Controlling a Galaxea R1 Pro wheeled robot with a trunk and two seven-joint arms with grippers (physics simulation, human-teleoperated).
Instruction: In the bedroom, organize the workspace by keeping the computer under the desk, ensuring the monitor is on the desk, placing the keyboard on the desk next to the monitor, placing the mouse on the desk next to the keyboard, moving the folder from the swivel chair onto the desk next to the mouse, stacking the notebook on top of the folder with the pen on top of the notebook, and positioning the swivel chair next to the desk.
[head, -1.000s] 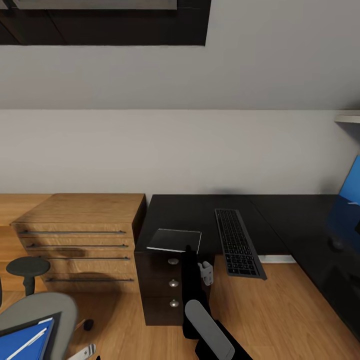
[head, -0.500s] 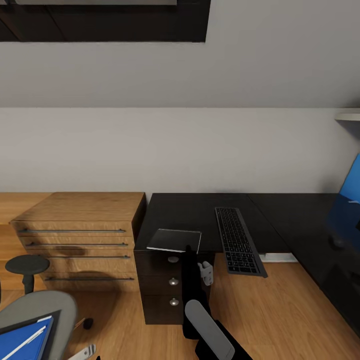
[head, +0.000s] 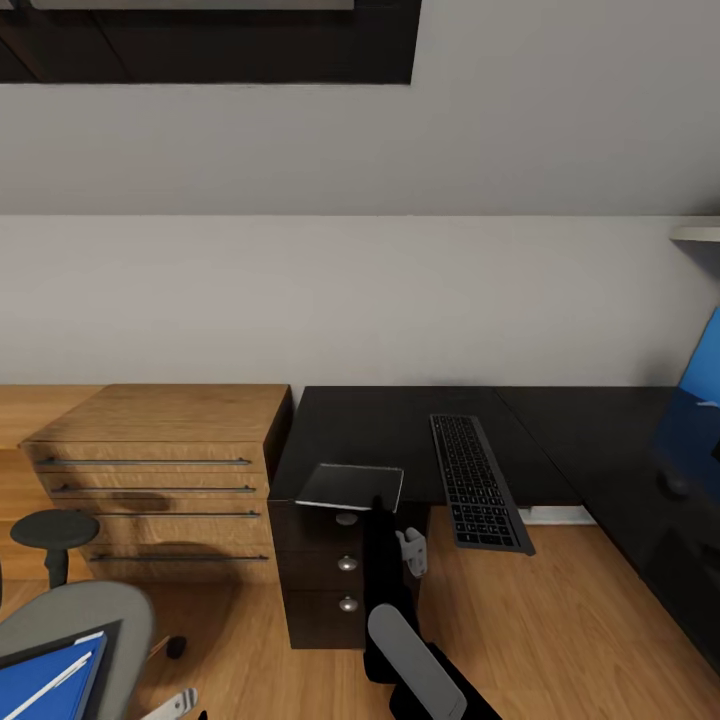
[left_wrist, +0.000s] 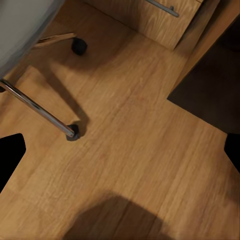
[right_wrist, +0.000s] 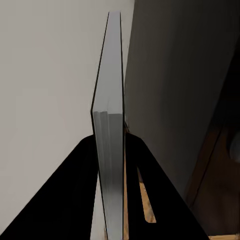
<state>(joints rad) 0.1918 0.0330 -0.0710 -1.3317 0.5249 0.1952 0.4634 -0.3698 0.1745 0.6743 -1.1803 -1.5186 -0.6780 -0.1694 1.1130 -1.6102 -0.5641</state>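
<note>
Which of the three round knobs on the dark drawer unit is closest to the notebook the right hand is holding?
The top knob: it sits just under the notebook, pinched edge-on by the right hand. The middle knob and bottom knob lie lower.

On my right wrist camera I see the right gripper (right_wrist: 111, 200) closed on the notebook (right_wrist: 111, 150), one black finger (right_wrist: 65, 200) on each face of it. The notebook shows edge-on, a thin pale slab running straight away from the camera. One side of it faces a plain grey wall (right_wrist: 45, 75). The other side faces the black desk (right_wrist: 180, 75), with a strip of wood floor (right_wrist: 200, 205) past the desk's edge.
</note>
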